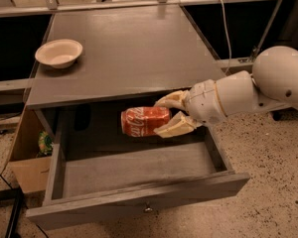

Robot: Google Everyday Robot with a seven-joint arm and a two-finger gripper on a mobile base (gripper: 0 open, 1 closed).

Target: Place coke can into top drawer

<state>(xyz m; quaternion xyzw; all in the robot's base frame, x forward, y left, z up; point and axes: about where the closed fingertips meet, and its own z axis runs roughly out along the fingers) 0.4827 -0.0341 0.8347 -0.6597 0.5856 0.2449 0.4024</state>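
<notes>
The red coke can [144,121] with white lettering lies on its side in my gripper [170,115]. The cream fingers [175,126] are closed on its right end. I hold the can inside the opening of the top drawer [134,202], just below the cabinet top's front edge and above the drawer floor. The grey drawer is pulled fully out toward the camera, with a small metal knob on its front panel. My white arm reaches in from the right.
A cream round bowl [59,52] sits at the left on the grey cabinet top [134,48]. A cardboard box [29,157] with a green item stands left of the cabinet. Speckled floor lies to the right.
</notes>
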